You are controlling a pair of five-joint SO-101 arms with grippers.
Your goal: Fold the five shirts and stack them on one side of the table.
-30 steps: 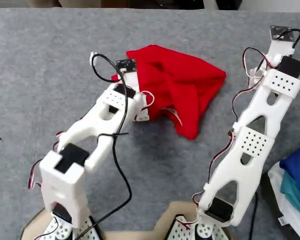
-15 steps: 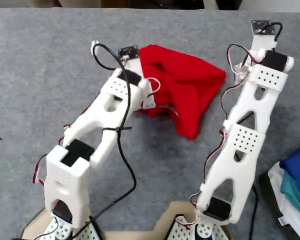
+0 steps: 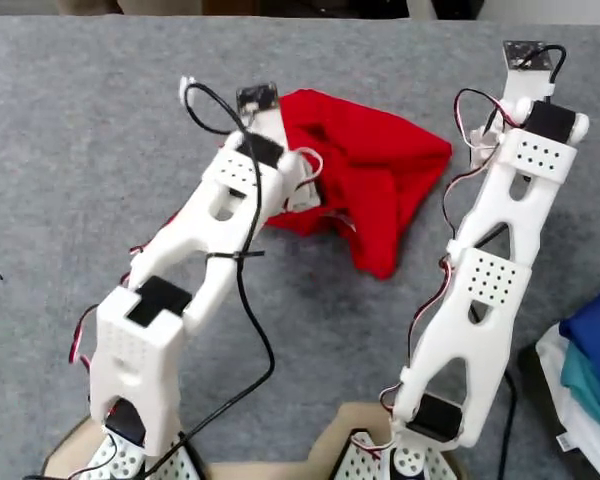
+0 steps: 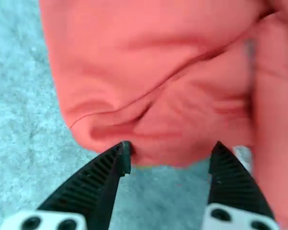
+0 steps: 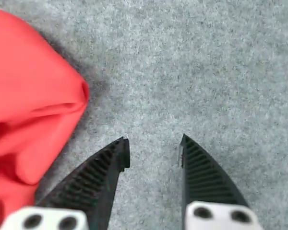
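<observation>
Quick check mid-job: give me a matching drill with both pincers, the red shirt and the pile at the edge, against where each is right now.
1 left pincer
2 right pincer
3 red shirt
4 blue and teal pile

A rumpled, mid-table
B open, over bare grey table
C at the edge, on the robot's right side
D open, astride the shirt's edge

Pairs: 1-D, 2-B, 3-A, 4-C

Robotics lab bench, grey cloth tabletop

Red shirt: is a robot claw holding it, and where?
No, nothing is held. The left gripper is open, its tips at the edge of the red shirt; the right gripper is open over the table beside it.
</observation>
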